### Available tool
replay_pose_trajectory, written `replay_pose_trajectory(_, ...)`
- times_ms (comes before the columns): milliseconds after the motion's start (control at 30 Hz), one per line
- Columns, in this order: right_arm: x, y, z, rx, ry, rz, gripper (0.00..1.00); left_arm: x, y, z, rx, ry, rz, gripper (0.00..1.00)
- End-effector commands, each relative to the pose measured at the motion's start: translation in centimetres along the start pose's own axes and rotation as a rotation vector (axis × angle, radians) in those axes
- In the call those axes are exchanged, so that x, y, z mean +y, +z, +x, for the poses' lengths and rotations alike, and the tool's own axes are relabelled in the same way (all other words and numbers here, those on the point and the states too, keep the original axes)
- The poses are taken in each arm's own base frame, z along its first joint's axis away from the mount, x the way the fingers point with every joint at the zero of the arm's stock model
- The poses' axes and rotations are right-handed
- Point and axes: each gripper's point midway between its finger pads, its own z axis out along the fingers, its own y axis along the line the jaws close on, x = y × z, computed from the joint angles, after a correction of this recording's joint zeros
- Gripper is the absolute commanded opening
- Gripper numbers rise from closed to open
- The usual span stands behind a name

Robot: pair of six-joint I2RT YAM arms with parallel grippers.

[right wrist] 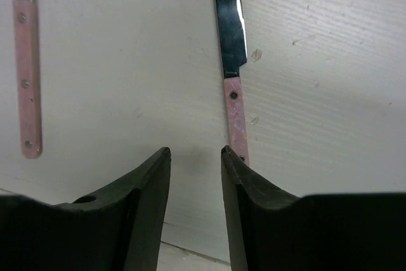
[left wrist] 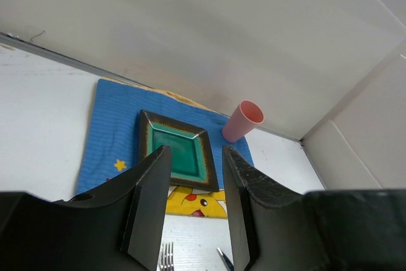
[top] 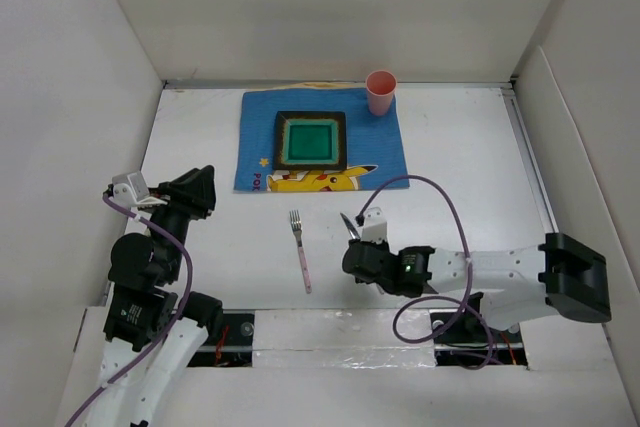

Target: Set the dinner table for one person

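A: So, how does the right gripper (right wrist: 195, 152) stand?
B: It is low over the large white rectangular tabletop (top: 480, 167), with its jaws partly apart and nothing between them. The knife with the dark blade and pink handle (right wrist: 233, 61) lies flat on the tabletop. The end of its handle goes behind the finger on the right of the wrist view, and I cannot tell if they touch.
A: And the left gripper (left wrist: 195, 150)?
B: It is raised, with the jaws also partly apart, and it holds nothing. It faces the blue cartoon-printed placemat (top: 255, 127), which carries the square green plate with a dark rim (top: 280, 142). The pink plastic cup (top: 381, 92) stands at the far right corner of the placemat.
A: Where is the tabletop itself?
B: It lies under everything, enclosed by the white walls (top: 60, 97). The pink-handled metal fork (top: 300, 247) rests on it, left of the knife and apart from it.
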Motion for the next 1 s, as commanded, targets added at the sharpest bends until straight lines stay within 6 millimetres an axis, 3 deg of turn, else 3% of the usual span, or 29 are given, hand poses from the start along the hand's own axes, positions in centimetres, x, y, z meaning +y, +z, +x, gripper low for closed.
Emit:
replay_pose_trajectory(0, -1.9, 0.4, -0.8, -0.031, 0.029, 0.028, 0.47, -0.8, 0.4, -0.8, -0.027, -0.001, 0.03, 0.35)
replay_pose_trajectory(67, -1.7, 1.0, -0.7, -0.022, 0.034, -0.019, 0.49, -1.0, 0.3, -0.7, -0.024, -0.002, 0.043, 0.35)
replay_pose_trajectory(233, -2.6, 2.4, 1.8, 0.046, 0.02, -0.003, 0.5, -0.8, 0.5, -0.6, -0.018, 0.001, 0.032, 0.35)
replay_pose_trajectory(367, -1.8, 3.2, 2.9, 0.091, -0.025, -0.009, 0.46, -0.9, 0.6, -0.5, -0.017, 0.001, 0.037, 0.35)
replay_pose_trajectory(400, -1.8, 3.4, 3.1, 0.096, -0.027, -0.002, 0.43, -0.9, 0.7, -0.4, -0.01, 0.003, 0.033, 0.35)
replay_pose_trajectory(500, -1.9, 3.7, 3.4, 0.103, -0.042, 0.023, 0.21, -1.1, 0.6, -0.4, -0.011, 0.0, 0.044, 0.35)
replay_pose_trajectory(533, -1.7, 3.5, 3.4, 0.101, -0.047, 0.029, 0.05, -1.0, 0.6, -0.4, -0.012, 0.001, 0.042, 0.35)
replay_pose_trajectory(567, -1.9, 3.2, 3.4, 0.099, -0.047, 0.047, 0.01, -1.0, 0.7, -0.5, -0.013, 0.002, 0.038, 0.35)
replay_pose_trajectory(633, -1.3, 2.6, 2.5, 0.08, -0.038, 0.034, 0.0, -0.9, 0.8, -0.1, -0.001, 0.004, 0.035, 0.35)
replay_pose_trajectory(733, -0.7, 0.4, -0.4, 0.021, -0.029, 0.014, 0.0, -1.0, 0.7, -0.4, -0.01, 0.002, 0.042, 0.35)
replay_pose_trajectory(767, -0.4, -1.5, -3.1, -0.048, -0.013, -0.028, 0.0, -1.0, 0.9, -0.2, -0.002, 0.005, 0.039, 0.35)
replay_pose_trajectory(800, -0.4, -1.6, -3.1, -0.049, -0.013, -0.028, 0.0, -1.0, 0.9, -0.2, -0.002, 0.005, 0.039, 0.35)
replay_pose_trajectory(867, 0.1, -2.9, -6.7, -0.134, 0.006, -0.089, 0.0, -1.1, 0.8, -0.2, 0.0, 0.004, 0.045, 0.35)
replay_pose_trajectory(967, -0.6, -2.8, -11.5, -0.23, 0.053, -0.109, 0.0, -1.0, 0.8, -0.2, -0.006, 0.003, 0.038, 0.35)
